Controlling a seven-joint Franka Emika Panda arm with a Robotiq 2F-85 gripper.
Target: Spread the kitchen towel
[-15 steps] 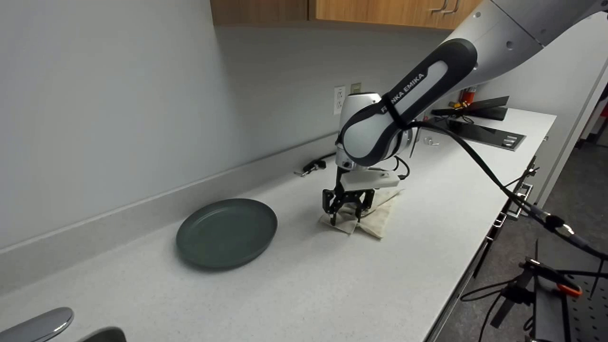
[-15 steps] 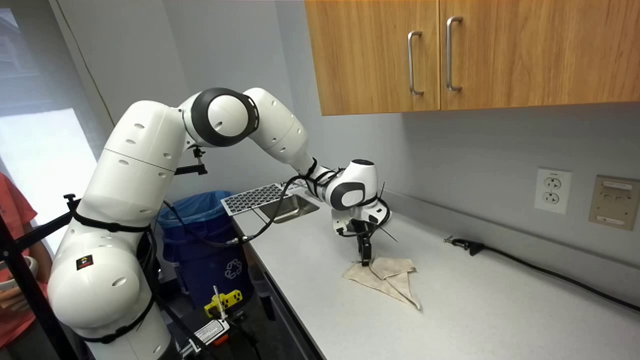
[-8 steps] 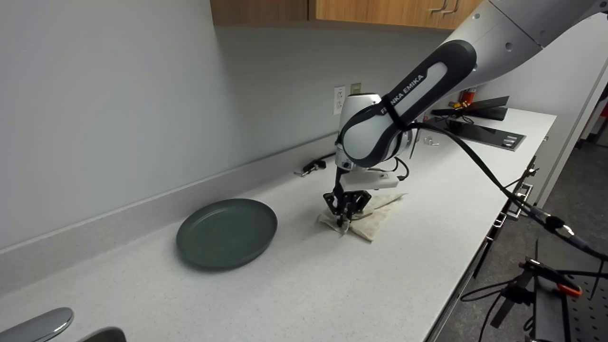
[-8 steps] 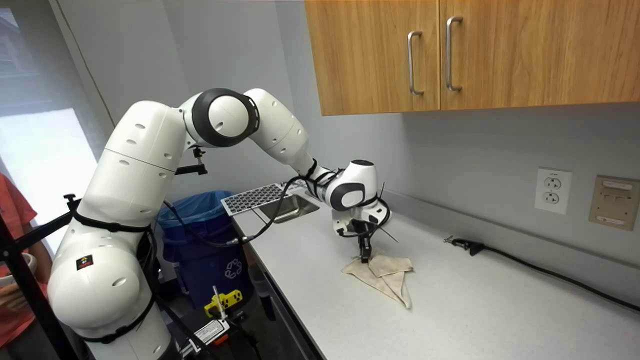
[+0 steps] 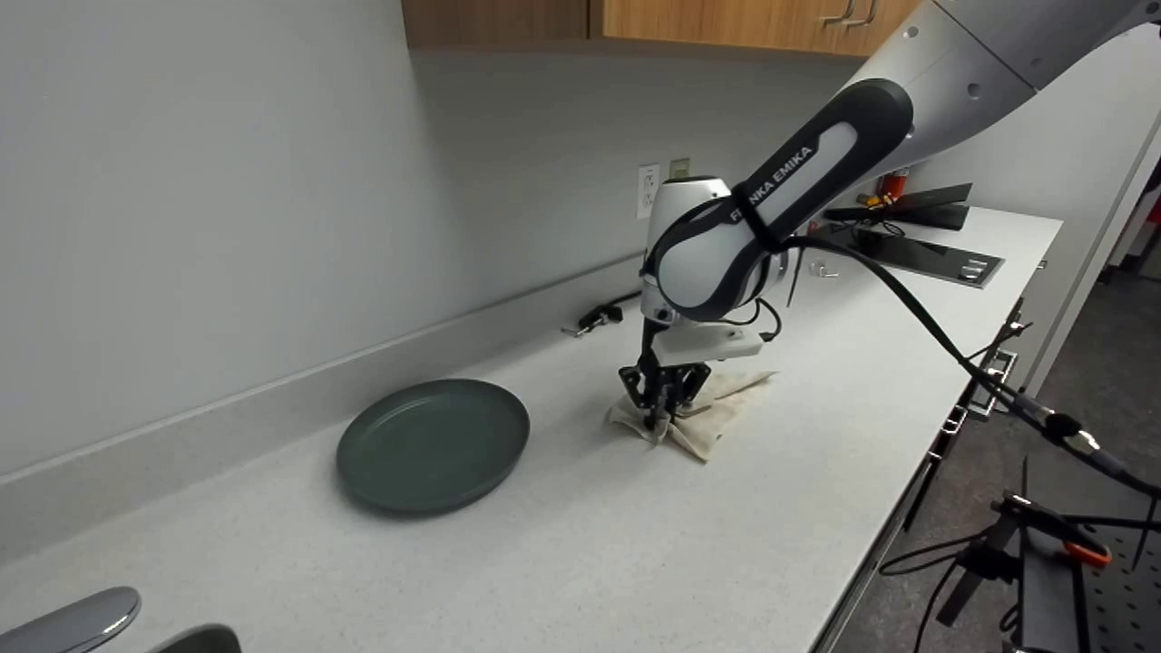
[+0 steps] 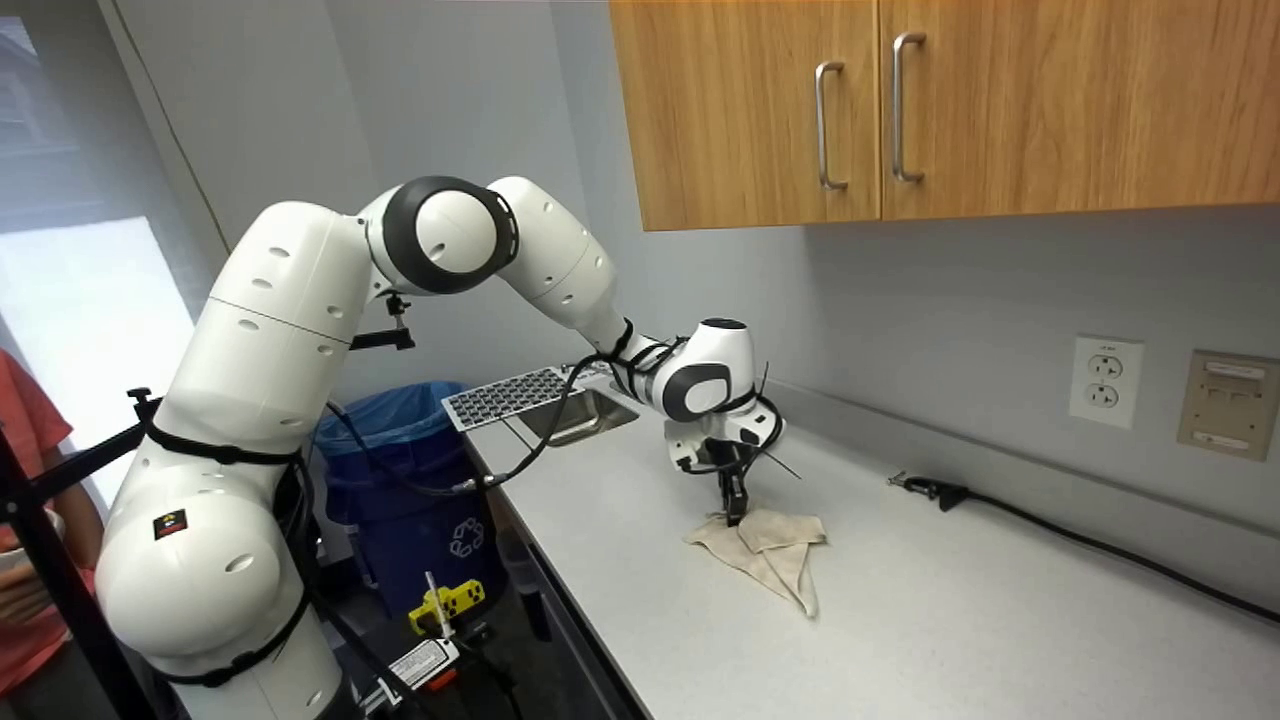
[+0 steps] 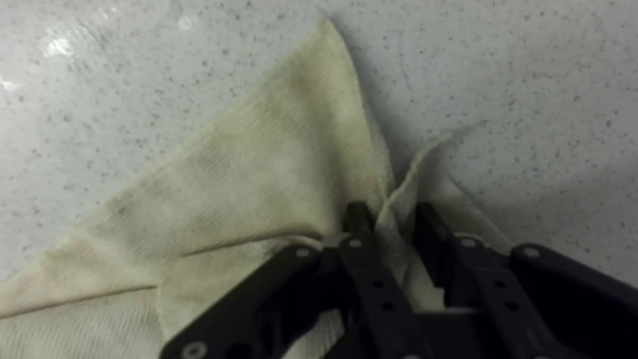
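One kitchen towel (image 7: pixel 249 174), beige, rumpled, partly folded over itself, lies on white counter (image 6: pixel 950 640). Gripper (image 7: pixel 391 217) points down, jaws around raised fold of it, cloth edge standing up between them. White arm (image 6: pixel 550 250) reaches in above. Dark green plate (image 5: pixel 434 444) on counter, apart from towel. Black cable (image 6: pixel 1100 548) near wall (image 6: pixel 960 290), wooden cabinets (image 6: pixel 750 110) overhead.

In an exterior view, a dark green plate (image 5: pixel 433 445) lies on the table (image 5: pixel 562 553), left of centre; in an exterior view, wooden cabinets (image 6: pixel 980 115) hang upper right, a blue bin (image 6: pixel 410 530) lower left.
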